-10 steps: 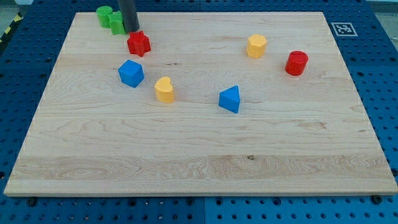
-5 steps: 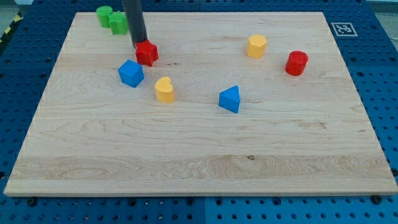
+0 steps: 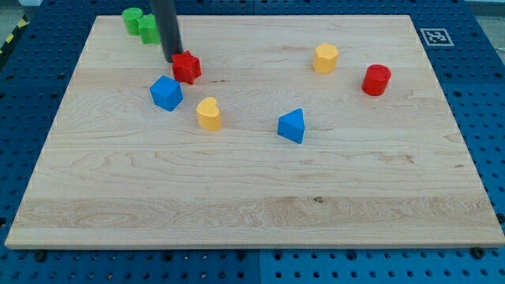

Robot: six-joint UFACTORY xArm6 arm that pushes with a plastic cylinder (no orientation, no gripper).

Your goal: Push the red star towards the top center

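The red star (image 3: 188, 68) lies on the wooden board (image 3: 252, 189) in the upper left part. My tip (image 3: 172, 60) stands just to the star's upper left, touching or nearly touching it. The dark rod rises from there out of the view's top.
A blue block (image 3: 166, 93) lies below left of the star, and a yellow heart (image 3: 209, 113) below right of it. Two green blocks (image 3: 140, 23) sit at the top left corner. A blue pyramid-like block (image 3: 292, 125), a yellow hexagonal block (image 3: 325, 58) and a red cylinder (image 3: 376, 80) lie to the right.
The red star slid right and a little down, from near the green blocks. My tip followed it down and right, then eased slightly back to the left.
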